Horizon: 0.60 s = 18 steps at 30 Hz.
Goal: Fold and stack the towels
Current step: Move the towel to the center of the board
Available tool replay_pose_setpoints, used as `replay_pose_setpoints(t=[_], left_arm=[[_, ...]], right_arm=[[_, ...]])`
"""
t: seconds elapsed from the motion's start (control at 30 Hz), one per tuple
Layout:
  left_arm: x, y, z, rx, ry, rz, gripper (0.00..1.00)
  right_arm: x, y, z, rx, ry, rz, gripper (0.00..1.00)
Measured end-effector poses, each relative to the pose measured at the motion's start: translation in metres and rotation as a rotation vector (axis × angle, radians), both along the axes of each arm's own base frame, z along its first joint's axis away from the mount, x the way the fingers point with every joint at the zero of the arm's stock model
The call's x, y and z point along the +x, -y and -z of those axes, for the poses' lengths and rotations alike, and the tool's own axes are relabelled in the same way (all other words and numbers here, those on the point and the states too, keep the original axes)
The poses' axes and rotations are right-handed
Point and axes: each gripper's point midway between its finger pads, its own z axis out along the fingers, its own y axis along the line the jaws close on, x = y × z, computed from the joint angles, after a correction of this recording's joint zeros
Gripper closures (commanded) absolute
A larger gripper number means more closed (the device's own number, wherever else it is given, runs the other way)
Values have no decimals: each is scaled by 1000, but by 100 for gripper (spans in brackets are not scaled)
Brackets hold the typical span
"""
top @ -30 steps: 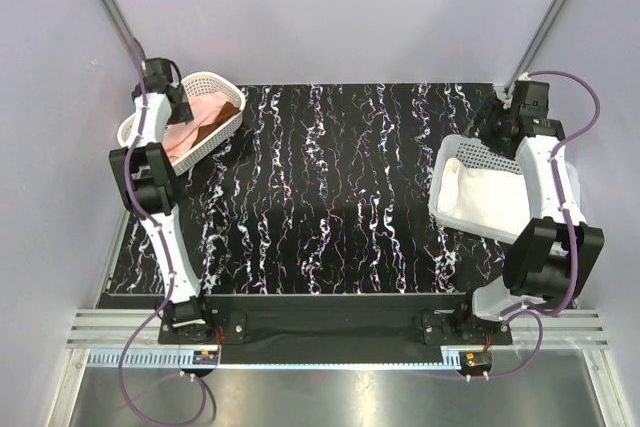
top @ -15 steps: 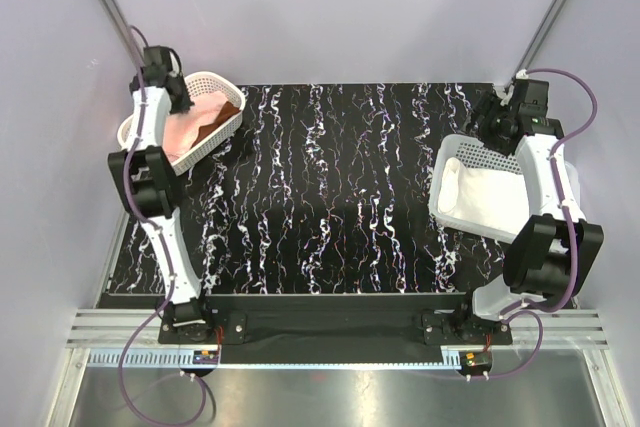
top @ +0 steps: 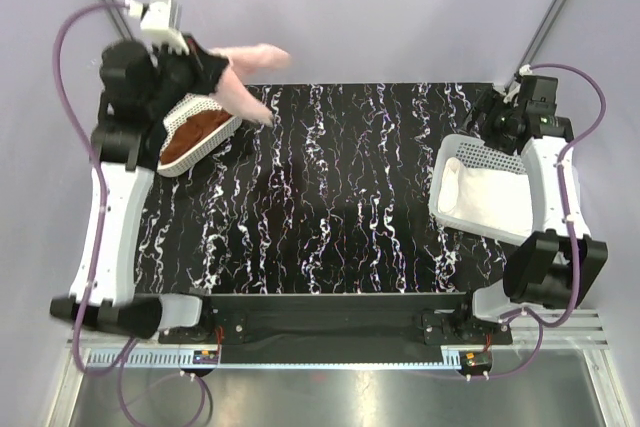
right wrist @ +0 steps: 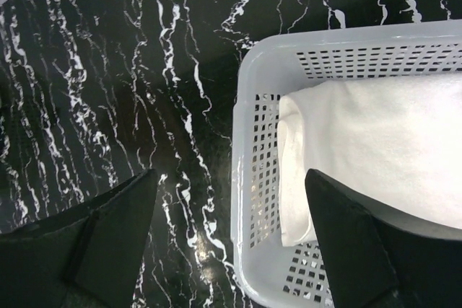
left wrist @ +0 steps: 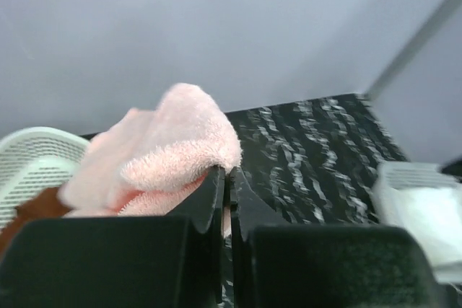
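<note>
One pale pink cloth towel [left wrist: 166, 149], just pinched by the left gripper [left wrist: 226, 178], now hangs above its white plastic lattice basket [top: 205, 105], ready for folding; the right gripper [right wrist: 229, 177] gapes.

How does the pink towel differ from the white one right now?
The pink towel hangs bunched in the air, pinched in the shut left gripper; the white towel lies flat in the rectangular basket. The pink towel is gripped, while the white towel is untouched, with the open right gripper over that basket's rim. Both are soft, pale cloth.
</note>
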Motion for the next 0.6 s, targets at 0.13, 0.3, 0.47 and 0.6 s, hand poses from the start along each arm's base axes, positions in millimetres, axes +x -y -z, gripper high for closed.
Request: replay_pose_setpoints(t=[0.13, 0.3, 0.47, 0.6], left_arm=[[-42, 37, 81, -59, -143, 135, 82], [-85, 69, 280, -43, -639, 203, 52], [-138, 53, 371, -33, -929, 139, 42], [-128, 60, 349, -81, -841, 161, 42]], right_arm=[[-9, -10, -20, 17, 40, -15, 10], [-28, -45, -23, 8, 37, -92, 11], [-47, -88, 2, -29, -47, -190, 12], [-59, -122, 21, -70, -99, -257, 17]])
